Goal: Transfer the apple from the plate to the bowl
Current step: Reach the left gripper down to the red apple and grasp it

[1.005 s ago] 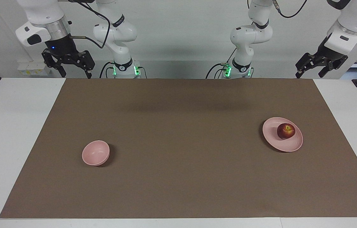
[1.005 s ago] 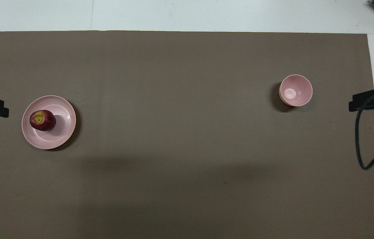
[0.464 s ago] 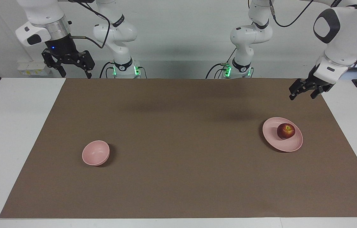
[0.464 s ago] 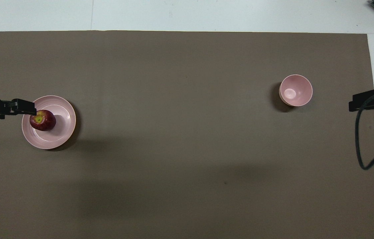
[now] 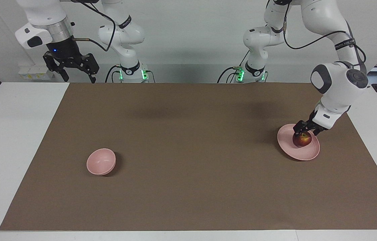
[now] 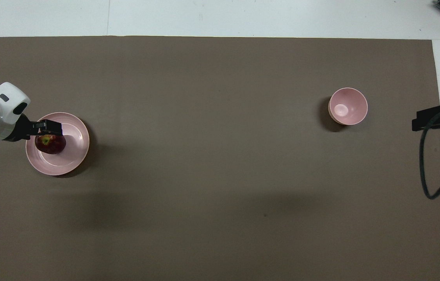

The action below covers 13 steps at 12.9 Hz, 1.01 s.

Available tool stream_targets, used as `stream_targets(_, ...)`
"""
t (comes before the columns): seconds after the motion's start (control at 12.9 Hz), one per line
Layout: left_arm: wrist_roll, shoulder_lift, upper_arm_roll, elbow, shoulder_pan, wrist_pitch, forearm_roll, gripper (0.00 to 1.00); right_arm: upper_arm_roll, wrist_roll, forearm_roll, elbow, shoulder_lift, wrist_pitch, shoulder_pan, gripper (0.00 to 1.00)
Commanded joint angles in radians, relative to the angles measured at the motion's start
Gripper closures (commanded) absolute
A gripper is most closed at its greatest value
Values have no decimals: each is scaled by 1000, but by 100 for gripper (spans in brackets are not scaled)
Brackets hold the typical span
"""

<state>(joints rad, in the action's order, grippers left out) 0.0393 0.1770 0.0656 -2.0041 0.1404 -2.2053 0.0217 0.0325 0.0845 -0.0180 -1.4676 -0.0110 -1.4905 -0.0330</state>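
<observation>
Brown mat (image 5: 188, 157) covers the white table (image 5: 14, 140); left gripper (image 5: 304, 131) jaws perhaps straddle the apple (image 5: 302, 140), grip unclear.

No readable text, labels, brands or numbers — anywhere on arms, table or dishes.

White table (image 5: 14, 140), brown mat (image 5: 188, 167) over most of it. Pale plain wall (image 5: 188, 33) along the robots' end. Wall socket (image 5: 32, 73) low on it. Soft shadows across mat.
</observation>
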Motion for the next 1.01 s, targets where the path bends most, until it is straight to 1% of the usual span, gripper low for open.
stream_targets(0.0,53,12,10,-56,27,-83,0,0,-5,-29,21,9,2,16,16,0)
stream_targets(0.31,62,22,10,-101,36,-125,1,0,-5,-29,21,9,2,16,16,0)
stream_targets(0.39,62,22,10,-101,30,-122,1,45,-5,-29,21,9,2,16,16,0)
stream_targets(0.46,53,24,10,-88,34,-90,1,91,-5,-29,21,9,2,16,16,0)
stream_targets(0.54,48,27,10,-70,37,-59,1,100,-6,-29,21,9,2,16,16,0)
stream_targets(0.7,47,48,10,14,28,39,1,100,-5,-29,21,9,2,16,16,0)
stream_targets(0.85,48,50,10,105,24,151,0,100,-6,-29,21,9,2,16,16,0)
stream_targets(0.93,39,50,11,135,25,176,9,100,-5,-29,21,9,2,16,16,0)
